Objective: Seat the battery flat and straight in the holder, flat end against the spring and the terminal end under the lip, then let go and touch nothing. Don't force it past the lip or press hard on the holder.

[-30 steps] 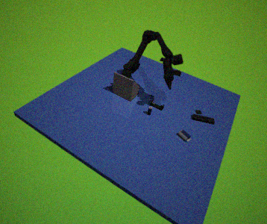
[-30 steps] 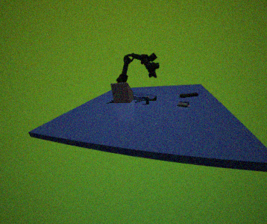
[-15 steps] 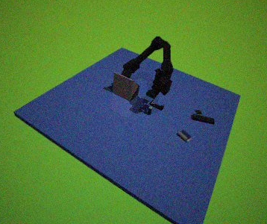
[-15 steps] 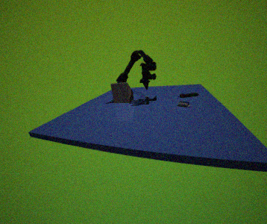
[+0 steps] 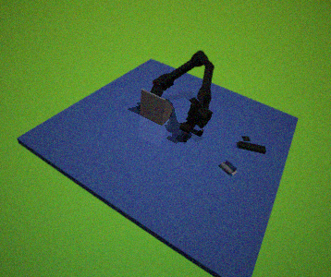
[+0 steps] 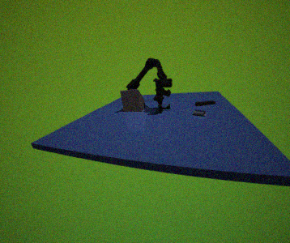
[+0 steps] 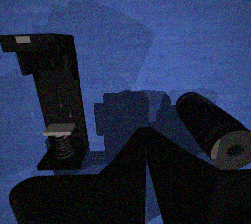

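Battery point(image 7: 211, 125) outside the holder point(image 7: 60, 95).

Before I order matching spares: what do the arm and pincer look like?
Arm: near-black, slim links, bulky rounded joints. Pincer: same near-black, two broad fingers tapering to blunt tips. Too dark to make out cables or markings.

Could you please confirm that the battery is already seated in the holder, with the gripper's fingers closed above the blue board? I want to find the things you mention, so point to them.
The battery point(image 7: 205, 120) is not in the holder point(image 7: 60, 95); the wrist view shows it lying beside it. The gripper's point(image 5: 192, 129) point(image 6: 160, 111) point(image 7: 145, 130) fingers are indeed closed above the blue board point(image 5: 133, 180) point(image 6: 145, 146) point(image 7: 205, 40).
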Robot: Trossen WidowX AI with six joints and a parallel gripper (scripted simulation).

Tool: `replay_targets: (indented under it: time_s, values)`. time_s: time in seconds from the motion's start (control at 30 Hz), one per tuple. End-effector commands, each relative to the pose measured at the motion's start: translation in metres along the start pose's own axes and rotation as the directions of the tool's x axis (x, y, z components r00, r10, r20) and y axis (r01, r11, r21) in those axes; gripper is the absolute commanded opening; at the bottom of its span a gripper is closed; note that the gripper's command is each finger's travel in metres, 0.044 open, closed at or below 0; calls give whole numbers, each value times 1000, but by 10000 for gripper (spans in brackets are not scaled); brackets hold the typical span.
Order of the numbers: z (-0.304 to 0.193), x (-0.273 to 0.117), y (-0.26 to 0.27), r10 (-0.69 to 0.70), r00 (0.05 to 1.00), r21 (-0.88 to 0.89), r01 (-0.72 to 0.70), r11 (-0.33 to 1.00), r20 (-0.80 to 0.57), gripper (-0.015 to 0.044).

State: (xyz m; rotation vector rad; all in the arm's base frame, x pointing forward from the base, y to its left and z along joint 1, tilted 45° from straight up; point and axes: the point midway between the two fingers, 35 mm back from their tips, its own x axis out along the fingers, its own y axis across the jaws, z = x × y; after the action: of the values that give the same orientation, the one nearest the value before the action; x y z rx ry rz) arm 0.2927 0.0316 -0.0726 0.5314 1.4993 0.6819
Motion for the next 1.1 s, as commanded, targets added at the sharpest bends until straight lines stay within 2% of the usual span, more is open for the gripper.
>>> replay_targets:
  time_s: [0.0, 1.07]
  values:
    - [1, 0, -4, 2, 1000, 8, -2, 1000, 12, 0]
    - [1, -1, -57, -3, 1000, 8, 2, 1000, 13, 0]
